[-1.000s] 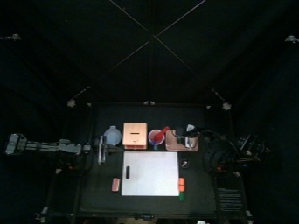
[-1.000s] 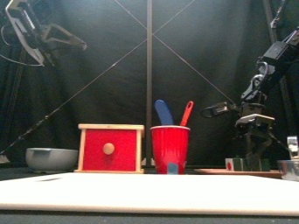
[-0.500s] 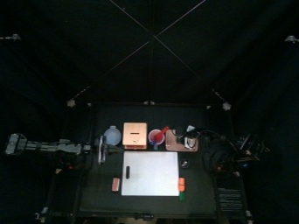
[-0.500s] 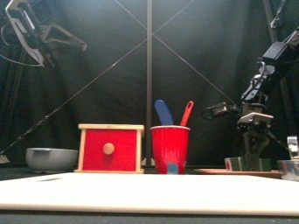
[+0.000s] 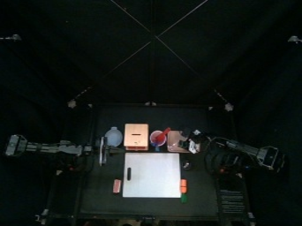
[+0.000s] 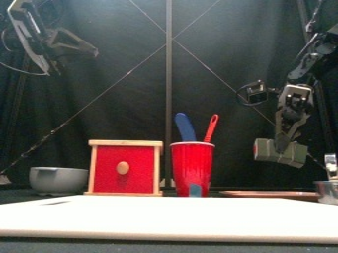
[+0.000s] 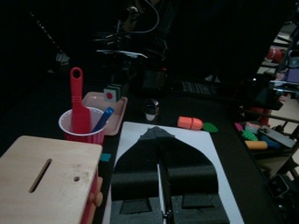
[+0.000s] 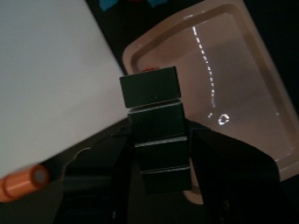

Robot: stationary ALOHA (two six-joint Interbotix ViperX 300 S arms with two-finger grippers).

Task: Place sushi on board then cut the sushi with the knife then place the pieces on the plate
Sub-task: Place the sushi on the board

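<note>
My right gripper (image 8: 156, 164) is clamped on the sushi roll (image 8: 153, 122), lifted clear, pink tray (image 8: 239, 52) just below it. My left gripper (image 7: 158, 133) rests closed.

The cutting board (image 5: 154, 175) lies front and centre on the desk (image 5: 101, 203). Behind it, left to right: bowl (image 5: 113, 137), box (image 5: 136, 135), cup (image 5: 157, 139) (two knives (image 6: 185, 126) inside), tray (image 5: 179, 146). The sushi roll (image 6: 280, 150) hangs above the tray in the right gripper (image 8: 158, 153).
</note>
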